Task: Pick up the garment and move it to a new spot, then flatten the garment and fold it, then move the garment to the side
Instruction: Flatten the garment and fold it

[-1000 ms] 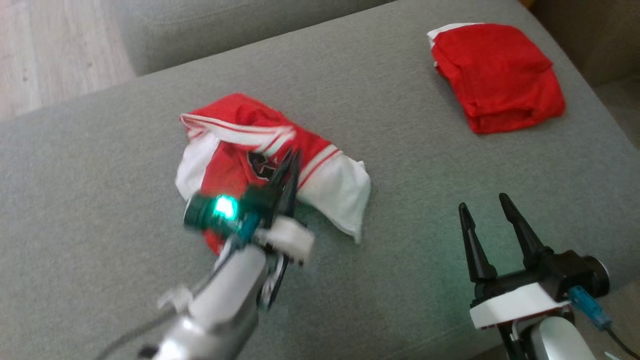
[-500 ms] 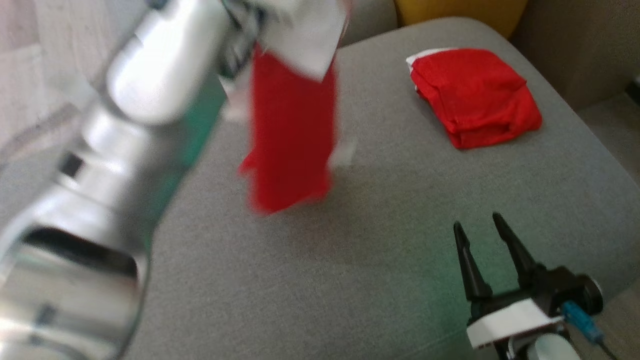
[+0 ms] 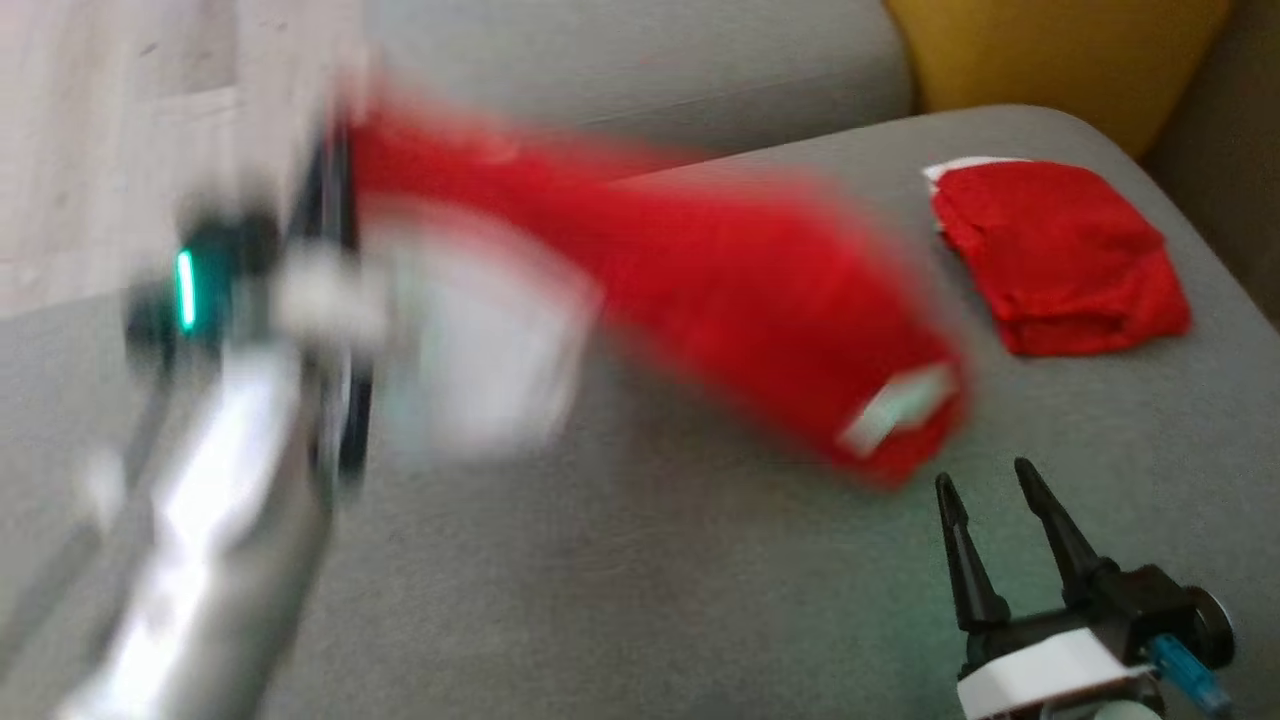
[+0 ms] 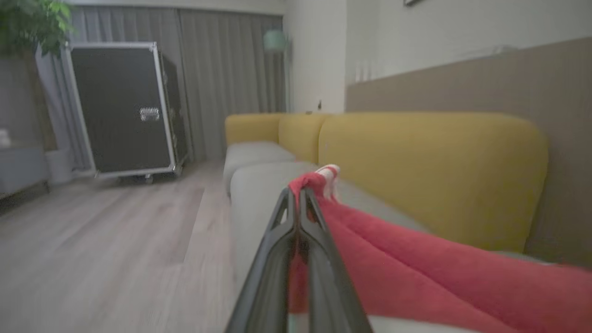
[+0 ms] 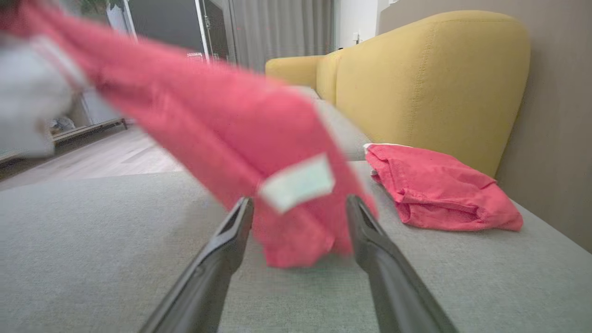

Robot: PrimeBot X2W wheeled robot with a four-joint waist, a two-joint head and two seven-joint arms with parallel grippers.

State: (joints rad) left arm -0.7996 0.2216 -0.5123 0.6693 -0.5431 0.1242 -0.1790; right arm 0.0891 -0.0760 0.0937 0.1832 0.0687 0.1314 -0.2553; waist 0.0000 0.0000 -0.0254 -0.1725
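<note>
The red and white garment is off the grey sofa seat, blurred, stretched in the air from my left gripper down to the right. The left wrist view has that gripper shut on a bunched red and white edge of the garment. The cloth's loose lower end with a white patch hangs just above and ahead of my right gripper. In the right wrist view the garment dangles in front of the open right gripper, apart from its fingers.
A second red garment lies folded on the seat at the far right, by the yellow backrest. Wooden floor and a black wheeled case lie beyond the sofa's left end.
The left gripper has lifted the garment from the seat and swung it, so the cloth now trails right toward the right gripper. The head view has shifted. The right gripper stays open.
</note>
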